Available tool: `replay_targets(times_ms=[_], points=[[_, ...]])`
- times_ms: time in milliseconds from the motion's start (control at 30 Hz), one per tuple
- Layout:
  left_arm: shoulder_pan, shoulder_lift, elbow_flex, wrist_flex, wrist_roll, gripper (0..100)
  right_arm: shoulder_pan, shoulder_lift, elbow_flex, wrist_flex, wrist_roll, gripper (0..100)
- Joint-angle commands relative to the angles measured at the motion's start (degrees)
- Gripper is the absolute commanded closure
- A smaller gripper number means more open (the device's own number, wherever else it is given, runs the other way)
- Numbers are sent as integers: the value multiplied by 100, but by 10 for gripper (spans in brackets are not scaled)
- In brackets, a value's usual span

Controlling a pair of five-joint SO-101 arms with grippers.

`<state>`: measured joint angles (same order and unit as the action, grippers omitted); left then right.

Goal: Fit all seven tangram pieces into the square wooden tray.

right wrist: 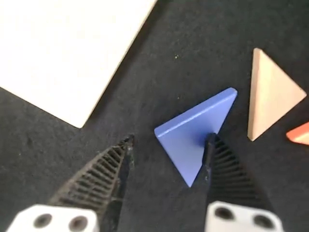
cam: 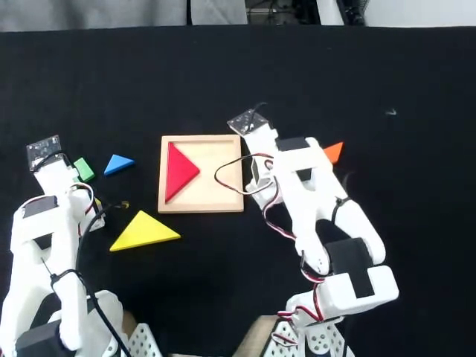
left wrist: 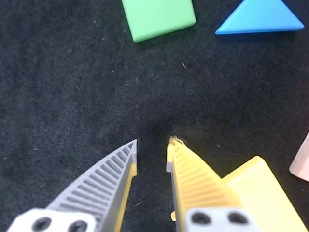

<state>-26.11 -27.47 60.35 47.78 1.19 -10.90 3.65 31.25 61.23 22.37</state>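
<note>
So far, 1 of the 7 pieces is judged placed, and 6 are left out on the worktop (cam: 387, 67).

Toward the worktop's left edge, the left claw (left wrist: 152, 142) is seen released. Its fingers are slightly apart, with nothing between them. The green piece (cam: 83, 169) and the small blue triangle (cam: 119, 163) lie beyond it, side by side and apart.

The yellow triangle (cam: 145, 232) lies off the tray's near-left corner, toward the worktop's near edge. Its long edge runs roughly left to right and its apex points to the far edge. In the left wrist view 1 finger partly covers it.

The wooden tray (cam: 201, 207) is set a little left of the worktop's middle. The red triangle (cam: 178, 171) lies flat inside it, with its long edge against the left wall and its long axis running far to near. Its apex points right, to the tray's middle, and the other half of the tray is bare.

Just right of the tray, the right claw (right wrist: 169, 139) is also released, spread over the indigo triangle (right wrist: 190, 145). 1 finger lies over the piece and the other over bare worktop, so nothing is judged gripped. The indigo triangle's long edge appears turned toward the tan triangle (right wrist: 270, 99), which lies just beside it and apart. Its opposite corner faces the tray.

The orange piece (cam: 334, 152) is found farthest right, partly hidden by the arm.
</note>
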Motion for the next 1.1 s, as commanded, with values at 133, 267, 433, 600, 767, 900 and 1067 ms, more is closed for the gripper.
replay_targets(times_ms=[133,267,433,600,767,900,1067], points=[[-48,-114,-22,-79,70,884,35,-4,-277,149,9,706],[-48,-114,-22,-79,70,883,-132,22,-268,141,18,739],[-48,-114,-22,-79,70,883,-149,-48,-312,229,-26,747],[-48,-114,-22,-79,70,883,-149,-418,-374,396,-246,747],[-48,-114,-22,-79,70,883,-211,-532,-356,413,-527,747],[-48,-114,-22,-79,70,883,-501,-532,-356,404,-545,747],[-48,-114,-22,-79,70,883,-404,-523,-356,369,-545,747]])
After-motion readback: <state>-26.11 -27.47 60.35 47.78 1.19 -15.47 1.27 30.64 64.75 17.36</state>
